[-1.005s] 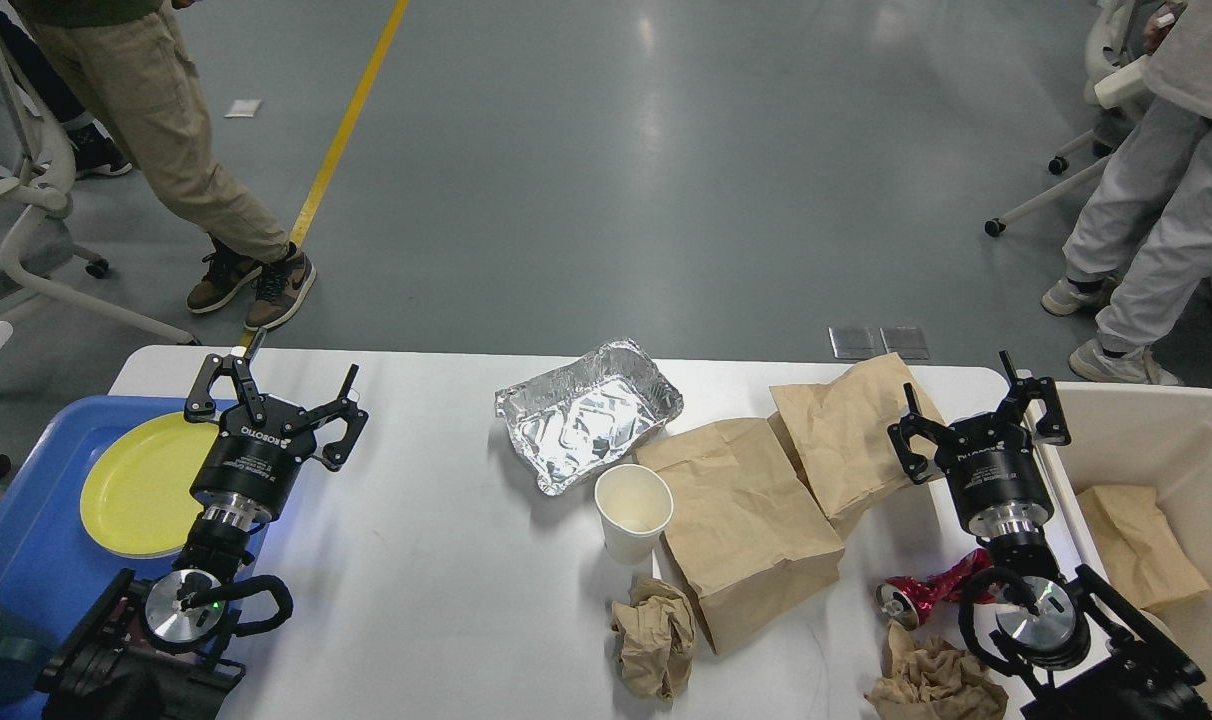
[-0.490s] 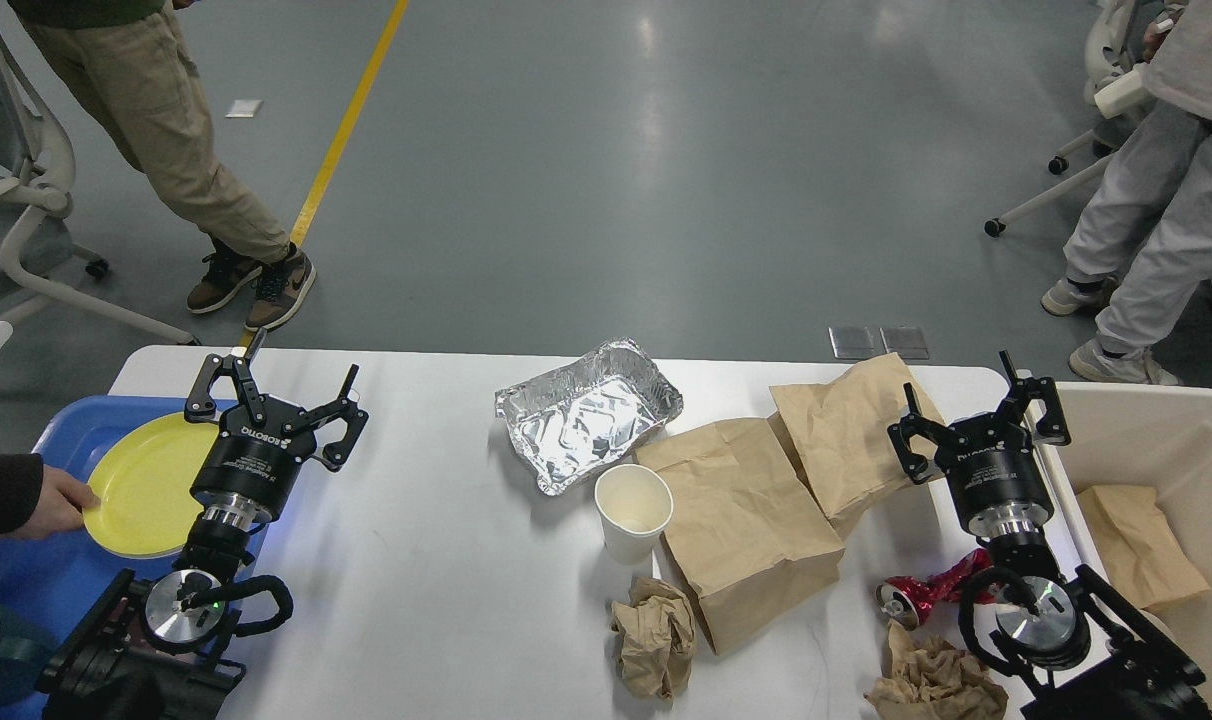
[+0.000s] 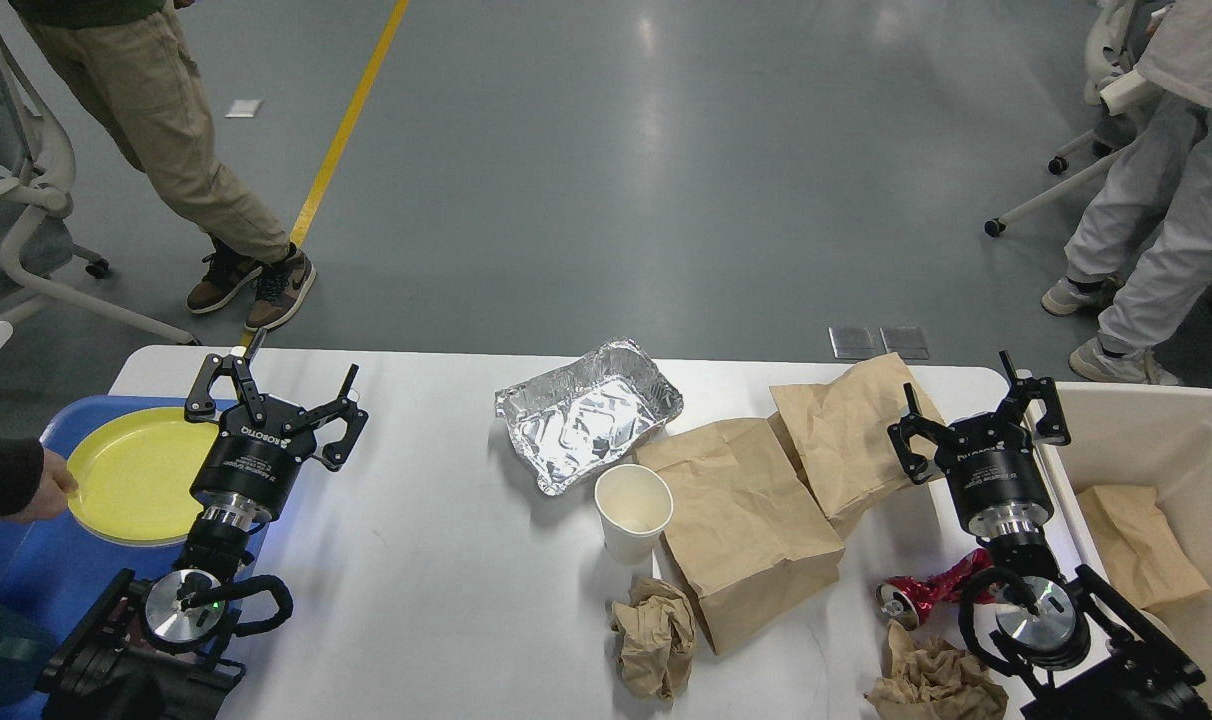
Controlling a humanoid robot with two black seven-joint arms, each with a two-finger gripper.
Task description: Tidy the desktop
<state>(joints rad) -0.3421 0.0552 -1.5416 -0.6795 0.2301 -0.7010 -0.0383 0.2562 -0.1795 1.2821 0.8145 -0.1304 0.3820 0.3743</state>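
Lettering on your left pincer read "ROBOTIQ" in white along its black body; its two fingers stood spread apart with nothing between them. Your right pincer carried a similar white label, too small and turned to read, and its fingers were likewise spread and empty. Both hung over the desktop, the wide white top that ran beneath them from one side of the view to the other.

Just left of your left pincer lay a yellow plate on a blue tray, with a person's hand touching the plate's outer edge. Between your two pincers sat a foil pan, a white paper cup upright just nearer you than the pan, and a large brown paper bag lying flat, a second bag partly under it and reaching almost to your right pincer. Nearer you than the cup lay a crumpled brown paper wad. Below your right pincer, beside its wrist, lay a crushed red can and another crumpled paper. Right of that pincer stood a beige bin holding a brown bag.
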